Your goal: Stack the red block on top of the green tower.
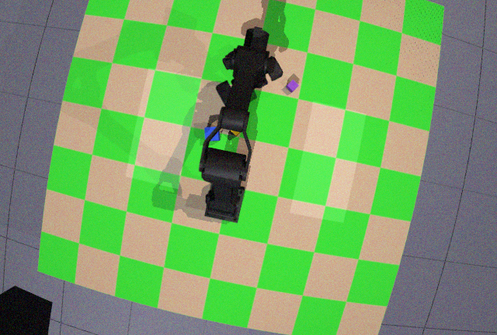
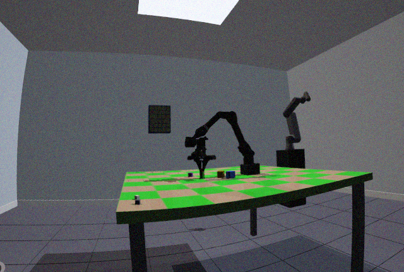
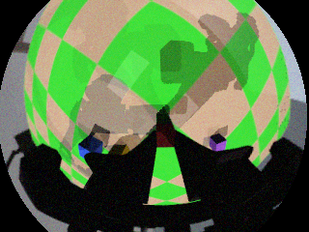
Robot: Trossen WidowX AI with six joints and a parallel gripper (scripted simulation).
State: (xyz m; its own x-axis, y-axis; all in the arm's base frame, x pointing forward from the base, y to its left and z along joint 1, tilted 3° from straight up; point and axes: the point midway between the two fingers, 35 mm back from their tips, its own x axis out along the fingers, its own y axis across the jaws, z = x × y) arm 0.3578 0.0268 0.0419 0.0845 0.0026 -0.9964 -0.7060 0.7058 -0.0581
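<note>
My gripper (image 2: 201, 169) (image 3: 164, 133) points down and is shut on the dark red block (image 3: 165, 139), which shows between the fingertips in the wrist view. The green tower (image 2: 202, 175) (image 3: 163, 115) is small, dark and upright. In the wrist view it shows just past the red block, partly covered by it. In the exterior view the fingertips are low, in line with the tower's top; whether the red block touches the tower cannot be told. In the top view the arm hides the fingertips, red block and tower.
A blue block (image 1: 210, 131) (image 2: 230, 174) (image 3: 90, 146) and a yellow block (image 1: 234, 134) (image 2: 220, 173) stand close together near the arm's base. A purple block (image 1: 292, 85) (image 2: 190, 175) (image 3: 217, 143) lies on the other side. A small black-and-white object (image 2: 137, 199) stands near a table corner.
</note>
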